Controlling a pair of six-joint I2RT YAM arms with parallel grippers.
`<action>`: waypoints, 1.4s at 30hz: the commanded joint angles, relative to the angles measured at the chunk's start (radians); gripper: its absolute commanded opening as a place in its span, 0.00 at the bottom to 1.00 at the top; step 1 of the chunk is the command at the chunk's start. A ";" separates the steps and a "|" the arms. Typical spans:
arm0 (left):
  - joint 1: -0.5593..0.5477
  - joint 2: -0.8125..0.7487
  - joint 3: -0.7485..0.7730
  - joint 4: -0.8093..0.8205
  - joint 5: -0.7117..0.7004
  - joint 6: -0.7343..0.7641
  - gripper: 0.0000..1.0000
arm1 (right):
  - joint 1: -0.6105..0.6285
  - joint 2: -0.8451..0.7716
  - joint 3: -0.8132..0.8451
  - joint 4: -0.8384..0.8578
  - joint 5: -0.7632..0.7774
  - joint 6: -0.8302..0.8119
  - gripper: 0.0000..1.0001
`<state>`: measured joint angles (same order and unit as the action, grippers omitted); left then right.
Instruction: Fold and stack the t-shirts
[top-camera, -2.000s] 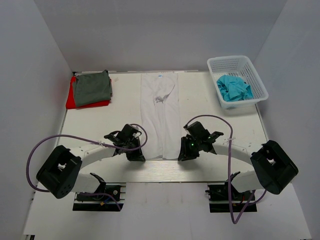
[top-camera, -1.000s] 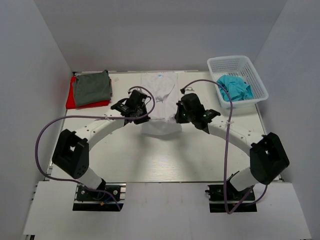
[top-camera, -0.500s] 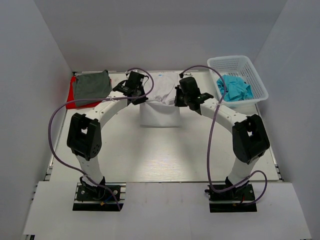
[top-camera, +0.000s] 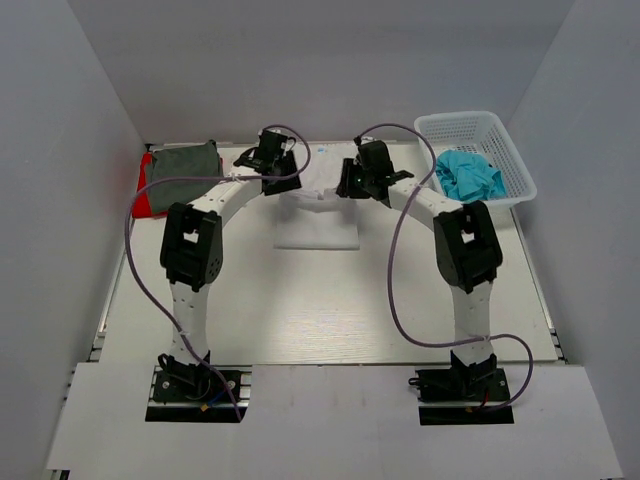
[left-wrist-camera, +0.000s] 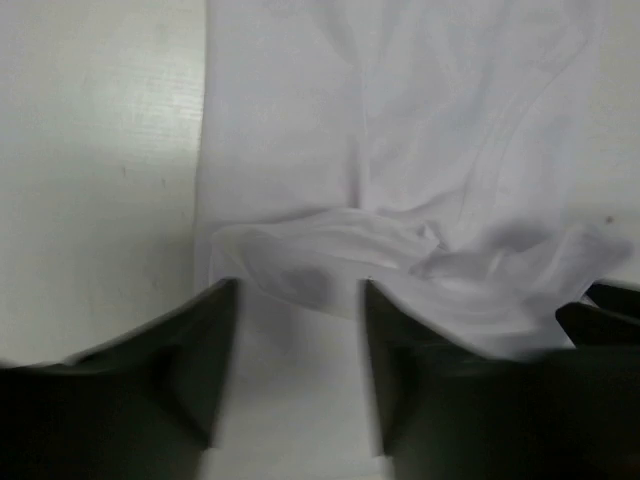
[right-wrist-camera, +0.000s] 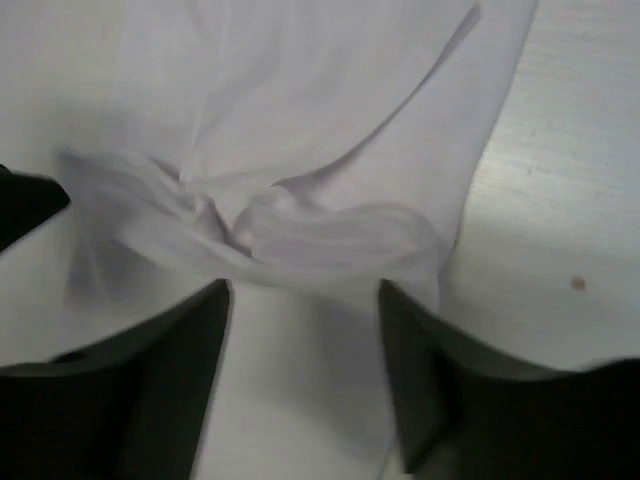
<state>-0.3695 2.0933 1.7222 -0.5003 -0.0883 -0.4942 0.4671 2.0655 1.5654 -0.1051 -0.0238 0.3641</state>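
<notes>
The white t-shirt (top-camera: 318, 228) lies partly folded at the back middle of the table, with its rumpled hem (left-wrist-camera: 400, 255) on top near the middle. My left gripper (top-camera: 277, 183) hovers over the hem's left end, my right gripper (top-camera: 352, 185) over its right end. In the left wrist view the left gripper (left-wrist-camera: 297, 290) is open over white cloth. The right gripper (right-wrist-camera: 303, 290) is open too, just short of the bunched hem (right-wrist-camera: 300, 235). A grey-green t-shirt (top-camera: 183, 170) lies folded on a red one (top-camera: 143, 203) at the back left. A turquoise t-shirt (top-camera: 468, 176) is crumpled in the basket.
The white lattice basket (top-camera: 478, 125) stands at the back right corner. Both arms stretch far across the table, their purple cables looping over it. White walls close in the back and sides. Bare tabletop (right-wrist-camera: 570, 200) shows right of the shirt.
Both grippers carried the white shirt's near hem to about the shirt's middle, folding it partly. Both have opened and let the hem go.
</notes>
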 joint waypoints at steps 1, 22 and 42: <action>0.030 0.068 0.158 0.016 0.077 0.046 0.84 | -0.045 0.077 0.167 0.039 -0.060 0.021 0.77; 0.018 -0.351 -0.547 0.066 0.145 -0.029 1.00 | -0.042 -0.288 -0.416 -0.025 -0.221 0.073 0.90; 0.018 -0.145 -0.501 0.072 0.214 0.003 0.11 | -0.028 -0.162 -0.470 0.012 -0.237 0.139 0.47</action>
<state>-0.3431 1.9053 1.2095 -0.4191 0.1001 -0.5106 0.4305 1.8717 1.0973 -0.0952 -0.2634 0.4988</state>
